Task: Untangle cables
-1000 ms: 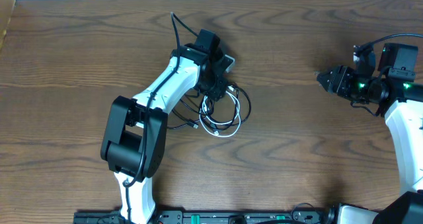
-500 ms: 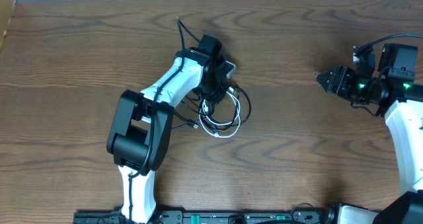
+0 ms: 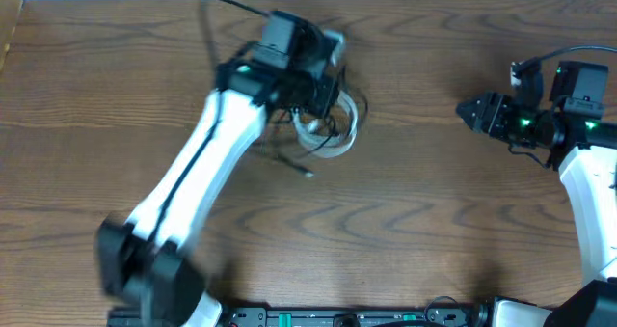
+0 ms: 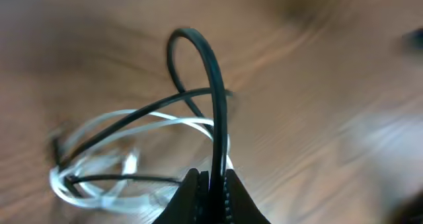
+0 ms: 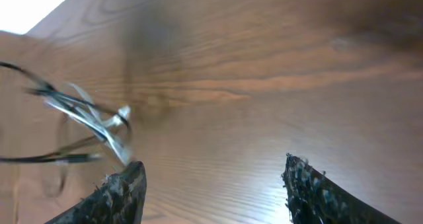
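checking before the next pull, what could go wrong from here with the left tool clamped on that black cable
1. The left tool pinches the black cable, which crosses through the white cable loops; a pull may tighten the tangle or drag both cables along.
2. The right tool is open and off to the side, so nothing pins the loops down.
3. The black cable sits right at the fingertips and might slip out.
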Robot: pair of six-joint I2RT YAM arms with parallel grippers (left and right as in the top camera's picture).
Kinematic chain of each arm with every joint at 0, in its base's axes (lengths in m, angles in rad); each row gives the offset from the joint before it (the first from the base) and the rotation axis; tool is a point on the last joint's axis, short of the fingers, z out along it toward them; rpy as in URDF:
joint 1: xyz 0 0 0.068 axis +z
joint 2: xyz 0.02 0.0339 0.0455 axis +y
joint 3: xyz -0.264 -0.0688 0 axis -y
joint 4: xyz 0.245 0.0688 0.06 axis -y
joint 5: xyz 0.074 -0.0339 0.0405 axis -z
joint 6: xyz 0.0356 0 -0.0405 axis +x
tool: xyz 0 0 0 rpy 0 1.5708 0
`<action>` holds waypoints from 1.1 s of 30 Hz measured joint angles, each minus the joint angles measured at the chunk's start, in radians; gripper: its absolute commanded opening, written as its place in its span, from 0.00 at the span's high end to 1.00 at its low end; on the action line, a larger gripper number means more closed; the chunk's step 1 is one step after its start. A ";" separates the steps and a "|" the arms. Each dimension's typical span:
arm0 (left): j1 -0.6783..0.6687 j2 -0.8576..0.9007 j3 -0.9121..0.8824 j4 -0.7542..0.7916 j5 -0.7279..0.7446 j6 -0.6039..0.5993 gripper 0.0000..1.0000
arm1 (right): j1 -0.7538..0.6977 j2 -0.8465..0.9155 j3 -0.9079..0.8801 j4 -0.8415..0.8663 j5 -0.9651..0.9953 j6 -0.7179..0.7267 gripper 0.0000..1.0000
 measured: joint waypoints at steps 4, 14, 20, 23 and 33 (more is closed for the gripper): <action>-0.001 -0.136 0.016 0.000 0.022 -0.058 0.92 | 0.064 0.000 0.000 0.066 -0.073 -0.005 0.36; -0.001 -0.210 0.016 0.074 0.029 -0.157 0.92 | 0.253 0.000 0.000 0.168 -0.159 -0.039 0.33; -0.001 -0.256 0.016 0.101 0.029 -0.205 0.93 | 0.325 0.021 0.000 0.171 -0.157 -0.080 0.30; -0.001 -0.277 0.016 0.101 0.029 -0.211 0.93 | 0.356 0.043 0.000 0.176 -0.171 -0.124 0.30; -0.001 -0.286 0.016 0.095 0.029 -0.238 0.93 | 0.453 0.111 0.000 0.332 -0.214 -0.240 0.32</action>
